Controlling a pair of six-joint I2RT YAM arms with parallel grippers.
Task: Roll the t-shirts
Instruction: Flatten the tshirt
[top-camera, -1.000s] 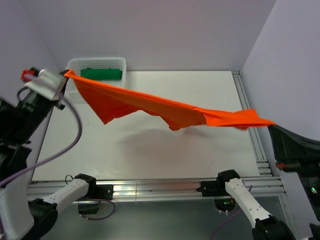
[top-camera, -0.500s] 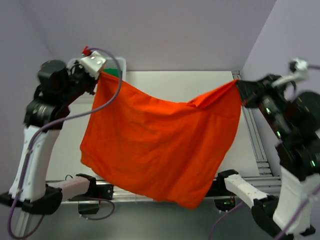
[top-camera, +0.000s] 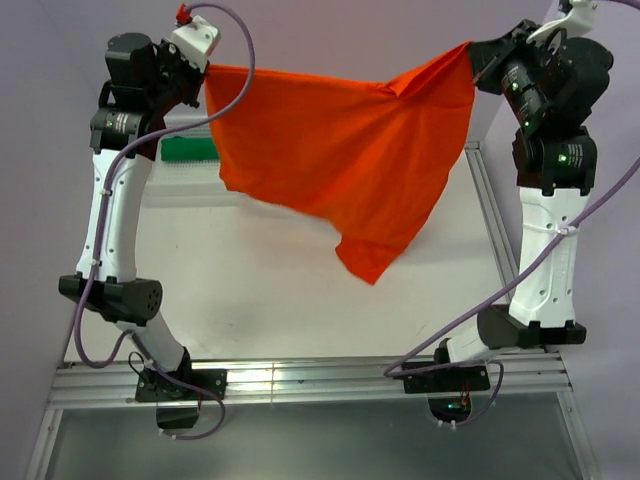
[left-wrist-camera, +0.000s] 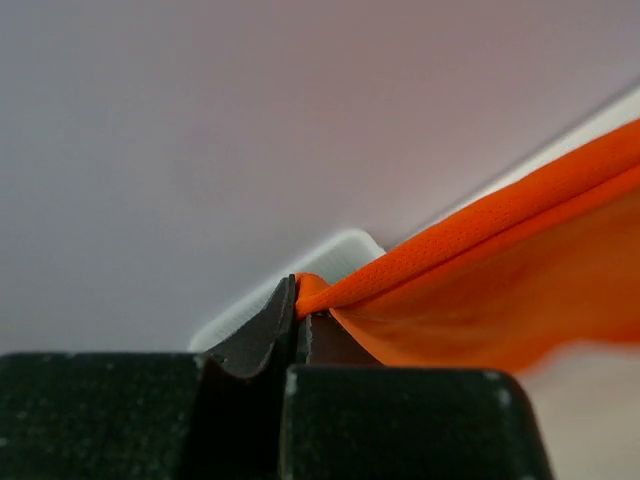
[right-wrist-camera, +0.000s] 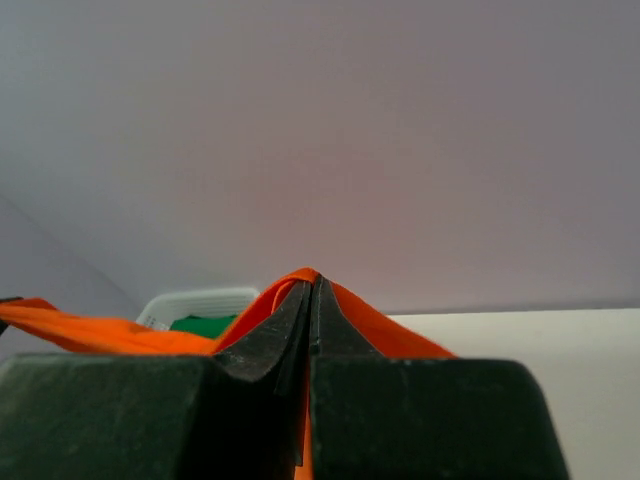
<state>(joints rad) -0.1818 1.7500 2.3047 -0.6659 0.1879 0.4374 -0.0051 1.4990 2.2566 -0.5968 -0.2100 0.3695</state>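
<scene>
The orange-red t-shirt (top-camera: 340, 150) hangs spread in the air high above the table, stretched between both arms. My left gripper (top-camera: 207, 70) is shut on its upper left corner; in the left wrist view (left-wrist-camera: 298, 300) the cloth (left-wrist-camera: 480, 280) runs off to the right from the closed jaws. My right gripper (top-camera: 470, 50) is shut on the upper right corner; in the right wrist view (right-wrist-camera: 312, 300) the cloth (right-wrist-camera: 390, 325) drapes over both fingers. The dark green t-shirt (top-camera: 188, 148) lies in the basket, partly hidden behind the orange one; it also shows in the right wrist view (right-wrist-camera: 205, 325).
A white mesh basket (right-wrist-camera: 190, 300) stands at the table's far left corner. The white table (top-camera: 260, 290) lies under the hanging shirt, with a metal rail (top-camera: 490, 215) along its right edge. Purple walls close the back and sides.
Both arms have moved toward the back, carrying the orange-red t-shirt along. Its lower edge has swung from over the front rail to above the table's middle.
</scene>
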